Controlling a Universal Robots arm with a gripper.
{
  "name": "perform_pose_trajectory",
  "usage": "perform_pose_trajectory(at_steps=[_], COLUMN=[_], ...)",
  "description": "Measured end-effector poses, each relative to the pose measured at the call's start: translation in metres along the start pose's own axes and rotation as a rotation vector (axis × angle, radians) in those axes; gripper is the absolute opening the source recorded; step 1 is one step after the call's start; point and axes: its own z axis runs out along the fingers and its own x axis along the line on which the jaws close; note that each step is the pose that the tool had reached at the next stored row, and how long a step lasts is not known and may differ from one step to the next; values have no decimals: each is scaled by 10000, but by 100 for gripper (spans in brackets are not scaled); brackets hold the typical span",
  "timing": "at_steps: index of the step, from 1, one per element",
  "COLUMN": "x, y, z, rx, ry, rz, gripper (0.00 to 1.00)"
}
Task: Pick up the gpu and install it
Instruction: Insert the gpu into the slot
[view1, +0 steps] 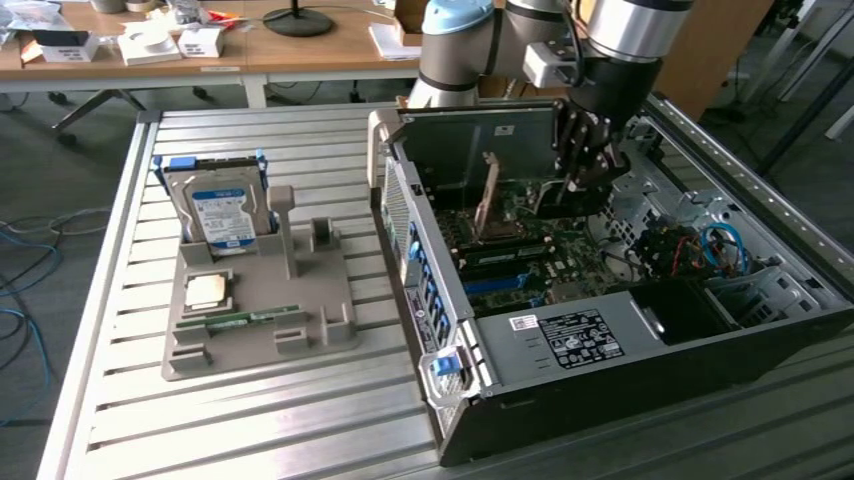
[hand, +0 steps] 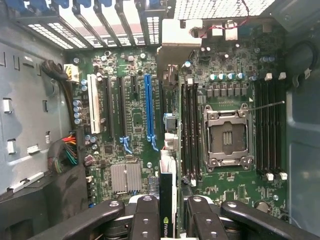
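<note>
**Gripper.** In the wrist view the gripper (hand: 170, 216) is closed on the gpu (hand: 175, 55). One dark finger (hand: 146, 215) stands on each side of the card's top edge, and the card hangs straight down between them, seen edge-on. In the exterior view the gripper (view1: 583, 180) reaches down inside the open computer case (view1: 694, 345).

**Gpu against the blue slot.** The blue slot (hand: 149, 110) on the motherboard (hand: 135, 125) is the reference point.
- The card's long axis runs parallel to this slot.
- The card's pale bracket end points the same way as the slot's end nearest the rear slot covers (hand: 100, 20).
- The held end of the card is at the opposite end.
- The card appears just beside the blue slot, on the side facing the memory slots (hand: 190, 130), not directly over it.
- The card is raised toward the camera, so the true sideways offset cannot be told.
- In the exterior view the gpu (view1: 489, 195) stands upright and its bracket looks clear of the board. I judge the card not yet seated.

**Further out from the blue slot.**
- The empty processor socket (hand: 225, 135) lies beyond the memory slots.
- Two black slots and a white one lie on the blue slot's other side.

**Outside the case.** These items are well apart from the blue slot, toward the exterior view's left.
- A grey tray (view1: 327, 330) sits on the slatted table (view1: 240, 420).
- The tray holds a hard drive (view1: 220, 215) standing upright and a green memory stick (view1: 240, 320) lying flat.
</note>
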Motion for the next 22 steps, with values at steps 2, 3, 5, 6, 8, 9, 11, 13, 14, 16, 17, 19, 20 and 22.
perform_pose_trajectory(at_steps=[2, 3, 5, 6, 8, 9, 11, 13, 14, 16, 17, 19, 20, 22], x=[0, 0, 2, 7, 24, 34, 58, 86, 100, 126, 136, 140, 141, 141], y=[4, 5, 7, 9, 9, 9, 10, 13, 14, 18, 20, 20, 20, 20], z=[3, 5, 7, 8, 7, 7, 8, 8, 8, 8, 9, 10, 15, 42], rx=[2, 3, 4, 5, 6, 6, 7, 7, 8, 8, 8, 8, 8, 9], ry=[1, 3, 11, 13, 22, 26, 30, 31, 30, 30, 31, 31, 30, 30], rz=[-120, -180, -277, -308, -355, -377, -416, -451, -466, -492, -503, -511, -513, -515], gripper=[26, 26, 26, 26, 26, 26, 26, 26, 26, 26, 26, 26, 26, 26])
